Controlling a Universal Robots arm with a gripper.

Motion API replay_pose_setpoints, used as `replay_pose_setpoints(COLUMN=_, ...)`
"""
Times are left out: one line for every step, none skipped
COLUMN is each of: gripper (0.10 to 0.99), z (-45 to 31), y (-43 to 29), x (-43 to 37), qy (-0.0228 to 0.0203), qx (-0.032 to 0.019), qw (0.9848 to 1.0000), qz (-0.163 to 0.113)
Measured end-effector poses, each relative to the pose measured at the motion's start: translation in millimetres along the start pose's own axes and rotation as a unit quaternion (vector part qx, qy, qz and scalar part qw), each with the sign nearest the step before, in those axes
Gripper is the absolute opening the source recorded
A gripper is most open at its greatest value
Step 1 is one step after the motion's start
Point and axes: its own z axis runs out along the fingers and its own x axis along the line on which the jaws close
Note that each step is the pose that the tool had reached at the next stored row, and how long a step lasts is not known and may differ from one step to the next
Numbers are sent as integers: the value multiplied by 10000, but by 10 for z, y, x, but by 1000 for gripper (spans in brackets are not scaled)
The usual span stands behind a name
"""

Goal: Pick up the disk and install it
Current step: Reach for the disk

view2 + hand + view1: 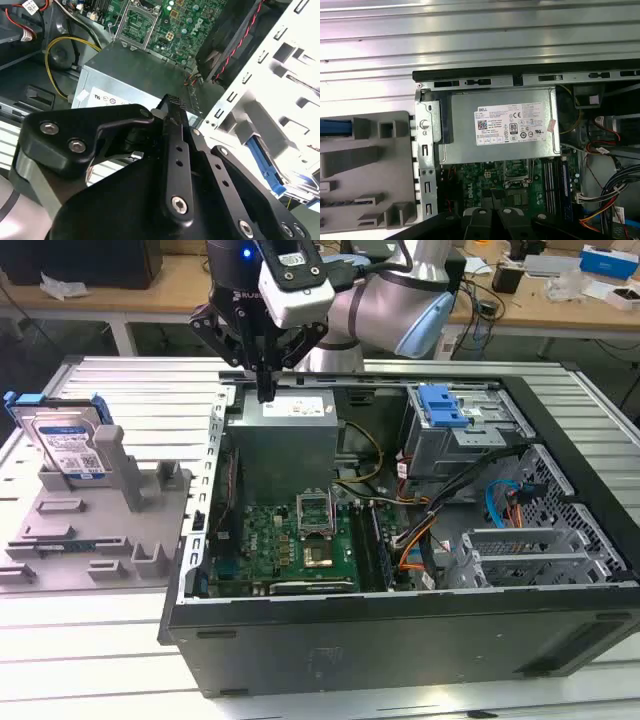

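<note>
The tool (265,392) hangs clenched on nothing just above the power supply (285,435) in the open case (400,640). The disk (70,445) stands upright in a grey rack (100,530) on the bench (60,640), well apart from the tool, toward the exterior view's left.

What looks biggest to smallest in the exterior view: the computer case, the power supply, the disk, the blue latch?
1. computer case
2. power supply
3. disk
4. blue latch

The blue latch sits a little farther back, yet it looks clearly smaller than the disk.
</note>
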Motion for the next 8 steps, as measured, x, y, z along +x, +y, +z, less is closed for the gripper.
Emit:
replay_pose_setpoints(gripper=106, z=0, y=0, x=0, qy=0, qx=0, qw=10000, qz=0)
replay_pose_setpoints(gripper=106, z=0, y=0, x=0, qy=0, qx=0, qw=10000, qz=0)
replay_pose_setpoints(gripper=106, z=0, y=0, x=0, qy=0, qx=0, qw=10000, qz=0)
replay_pose_setpoints(gripper=106, z=0, y=0, x=0, qy=0, qx=0, qw=10000, qz=0)
replay_pose_setpoints(gripper=106, z=0, y=0, x=0, qy=0, qx=0, qw=10000, qz=0)
replay_pose_setpoints(gripper=106, z=0, y=0, x=0, qy=0, qx=0, qw=10000, qz=0)
replay_pose_setpoints(gripper=106, z=0, y=0, x=1, qy=0, qx=0, qw=10000, qz=-1)
replay_pose_setpoints(gripper=106, z=1, y=-1, x=23, qy=8, qx=0, qw=10000, qz=1)
